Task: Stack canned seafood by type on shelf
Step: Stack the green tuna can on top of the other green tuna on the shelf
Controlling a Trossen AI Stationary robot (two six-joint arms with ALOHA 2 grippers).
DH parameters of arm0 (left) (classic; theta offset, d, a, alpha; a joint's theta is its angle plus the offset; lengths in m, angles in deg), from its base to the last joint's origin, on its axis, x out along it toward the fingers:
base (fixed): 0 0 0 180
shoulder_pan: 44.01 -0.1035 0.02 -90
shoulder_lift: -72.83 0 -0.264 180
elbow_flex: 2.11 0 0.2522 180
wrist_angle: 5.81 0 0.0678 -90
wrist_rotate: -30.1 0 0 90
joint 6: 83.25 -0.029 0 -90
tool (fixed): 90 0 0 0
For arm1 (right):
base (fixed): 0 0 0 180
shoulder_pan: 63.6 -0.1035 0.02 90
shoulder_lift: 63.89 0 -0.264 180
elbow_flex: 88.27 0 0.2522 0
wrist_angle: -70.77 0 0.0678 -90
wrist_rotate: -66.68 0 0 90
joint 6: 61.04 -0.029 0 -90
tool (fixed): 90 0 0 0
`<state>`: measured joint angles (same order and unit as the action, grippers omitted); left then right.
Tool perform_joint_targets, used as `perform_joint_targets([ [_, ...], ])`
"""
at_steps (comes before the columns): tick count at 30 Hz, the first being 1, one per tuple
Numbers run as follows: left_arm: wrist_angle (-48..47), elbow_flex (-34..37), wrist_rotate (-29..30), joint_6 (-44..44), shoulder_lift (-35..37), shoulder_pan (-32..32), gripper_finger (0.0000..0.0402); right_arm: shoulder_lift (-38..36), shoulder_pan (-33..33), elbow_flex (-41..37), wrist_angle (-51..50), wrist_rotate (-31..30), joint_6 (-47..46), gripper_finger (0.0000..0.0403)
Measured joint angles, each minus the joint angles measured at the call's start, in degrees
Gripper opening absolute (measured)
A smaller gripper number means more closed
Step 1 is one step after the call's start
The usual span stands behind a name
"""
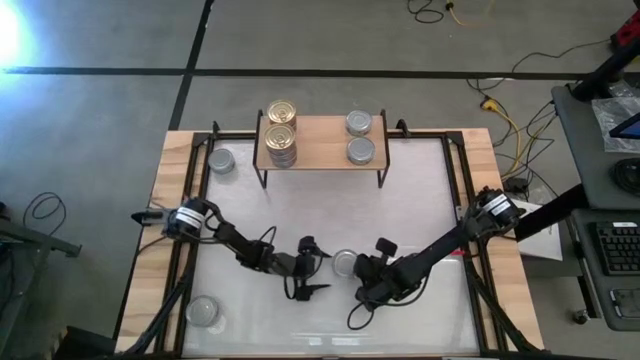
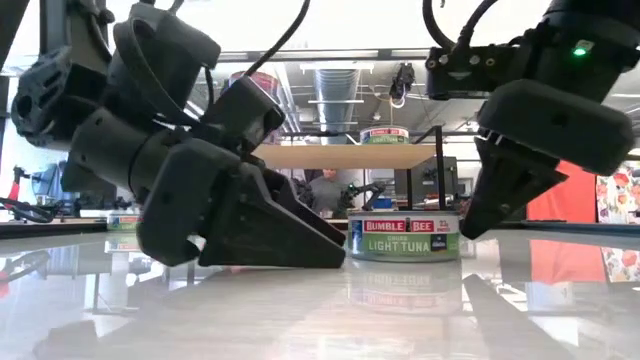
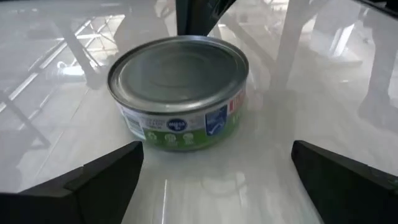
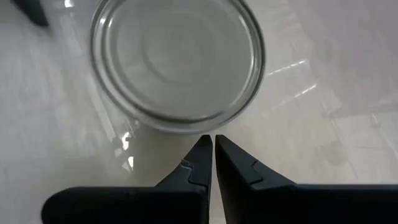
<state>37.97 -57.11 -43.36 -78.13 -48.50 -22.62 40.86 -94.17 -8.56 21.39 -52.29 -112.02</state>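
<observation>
One silver-lid tuna tin (image 1: pixel 345 263) sits on the white table (image 1: pixel 420 190) between both arms, w/ the left gripper (image 1: pixel 312 268) spread wide just beside it, the tin lying straight ahead between its open fingers. The right gripper (image 1: pixel 372 272), pressed together, points at the tin's opposite side. The tin is short and round, upright, w/ a green "Light Tuna" label; the shelf (image 1: pixel 320 140) stands well apart.

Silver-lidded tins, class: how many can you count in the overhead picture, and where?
5: two on the shelf at and; on the table. Others may be hidden.
</observation>
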Motion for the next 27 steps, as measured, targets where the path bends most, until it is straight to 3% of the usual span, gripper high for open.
perform_joint_targets([
  [8, -5.56, 0.02, 3.82, 0.25, 2.74, -1.57, 0.0399, 0.0, -0.06, 0.0, -0.46, 0.48, -0.02, 0.0013],
  [20, -4.14, -9.78, 3.48, -3.97, -5.0, -2.41, 0.0399, 0.26, 1.76, -0.22, 0.06, 1.32, -0.47, 0.0013],
  [27, -3.15, -10.41, 2.78, -3.15, -5.69, -2.43, 0.0399, 0.26, 3.73, -0.56, 1.36, 2.01, 2.35, 0.0013],
])
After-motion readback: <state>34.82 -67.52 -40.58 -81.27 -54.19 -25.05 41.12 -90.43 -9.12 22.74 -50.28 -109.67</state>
